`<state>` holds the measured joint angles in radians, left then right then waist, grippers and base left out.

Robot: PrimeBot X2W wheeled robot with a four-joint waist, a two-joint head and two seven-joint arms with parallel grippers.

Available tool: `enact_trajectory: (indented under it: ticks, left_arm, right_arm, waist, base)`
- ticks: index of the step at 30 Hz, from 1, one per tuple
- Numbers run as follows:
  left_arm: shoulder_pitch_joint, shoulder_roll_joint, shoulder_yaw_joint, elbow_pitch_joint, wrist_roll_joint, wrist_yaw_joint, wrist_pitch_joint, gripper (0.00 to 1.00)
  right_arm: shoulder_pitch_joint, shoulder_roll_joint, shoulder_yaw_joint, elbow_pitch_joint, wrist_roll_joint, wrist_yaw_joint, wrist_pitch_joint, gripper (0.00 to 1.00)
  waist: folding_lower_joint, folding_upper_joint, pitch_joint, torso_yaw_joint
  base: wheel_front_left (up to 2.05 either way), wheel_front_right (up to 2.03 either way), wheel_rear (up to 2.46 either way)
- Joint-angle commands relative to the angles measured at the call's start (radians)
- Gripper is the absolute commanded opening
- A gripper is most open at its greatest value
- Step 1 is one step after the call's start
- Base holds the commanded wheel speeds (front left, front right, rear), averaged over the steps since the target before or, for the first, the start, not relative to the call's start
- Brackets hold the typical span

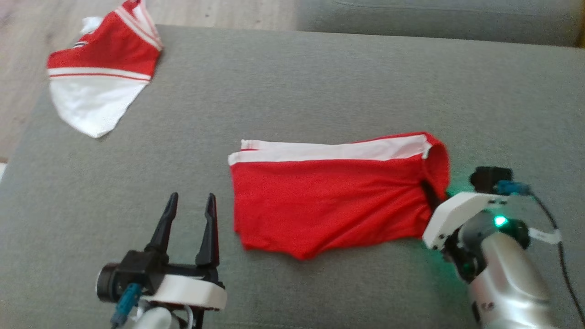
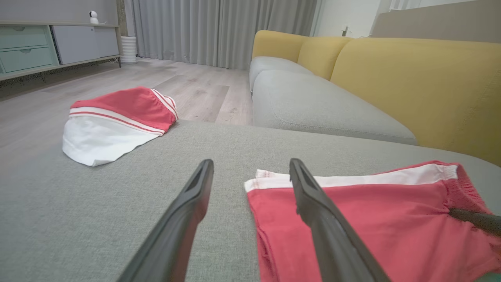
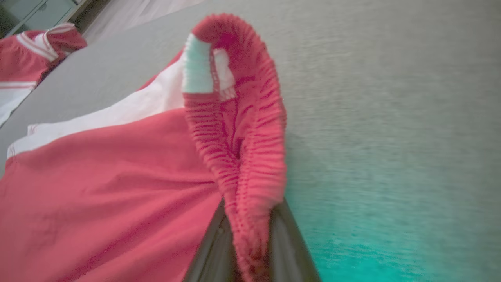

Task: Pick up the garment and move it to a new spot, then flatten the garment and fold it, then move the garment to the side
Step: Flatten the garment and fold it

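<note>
No text, label, brand or number can be read anywhere.

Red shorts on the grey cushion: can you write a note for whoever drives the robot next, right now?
Left gripper: open, empty, just left of the red shorts.
Right gripper: shut on the shorts' elastic waistband, at their right end.
Shorts: lying flat on the grey cushion; another red and white garment sits at its far left corner.
Done: shorts look flattened and folded once.
Left: probably folding the waistband end over to the left, then moving them to the side.
</note>
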<state>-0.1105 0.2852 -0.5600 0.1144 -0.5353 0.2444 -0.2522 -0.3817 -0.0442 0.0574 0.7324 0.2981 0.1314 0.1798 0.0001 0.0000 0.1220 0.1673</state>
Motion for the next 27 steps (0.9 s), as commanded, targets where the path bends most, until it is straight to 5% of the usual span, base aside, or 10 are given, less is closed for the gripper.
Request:
enact_trajectory:
  ticks: [1,14,27]
  left_arm:
    - [-0.02,0.024,0.053,-0.042,0.008,0.009,-0.009,1.0]
    - [-0.031,0.024,0.068,-0.048,0.013,0.003,-0.009,1.0]
    - [-0.032,0.039,0.074,-0.041,0.012,0.017,0.003,1.0]
  right_arm:
    - [-0.052,-0.006,-0.03,-0.025,-0.02,-0.001,-0.002,0.0]
    - [-0.008,-0.051,-0.197,-0.248,-0.049,-0.001,0.154,0.0]
    - [0.077,-0.007,0.077,-0.5,0.172,-0.001,0.222,0.0]
  waist:
    - [-0.0001,0.0,0.006,-0.039]
    - [-0.0001,0.0,0.032,-0.161]
    - [-0.0001,0.0,0.01,-0.137]
  base:
    - [0.0,0.0,0.0]
    - [0.0,0.0,0.0]
    - [0.0,0.0,0.0]
